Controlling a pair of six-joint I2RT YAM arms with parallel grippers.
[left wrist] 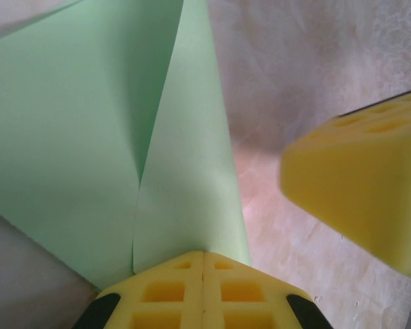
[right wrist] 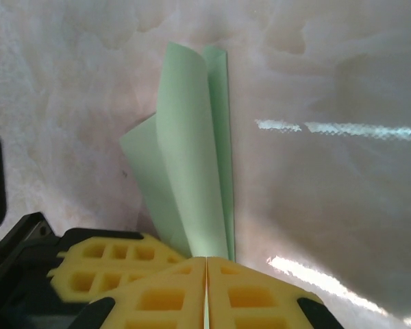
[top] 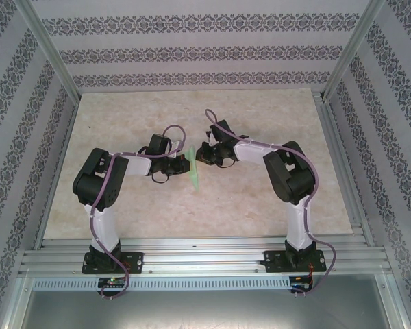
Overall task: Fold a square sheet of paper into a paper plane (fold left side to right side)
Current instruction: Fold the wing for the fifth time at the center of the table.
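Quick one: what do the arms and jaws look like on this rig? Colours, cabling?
The left arm and right arm match: black joint housings, white lower links, black bases, a purple cable looped along each. Jaws have yellow pads with a grid of square pockets, black at the corners.

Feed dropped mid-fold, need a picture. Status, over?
Left gripper shut on folded green paper. Right gripper shut beside same paper. Flaps standing loose. No obstruction seen.
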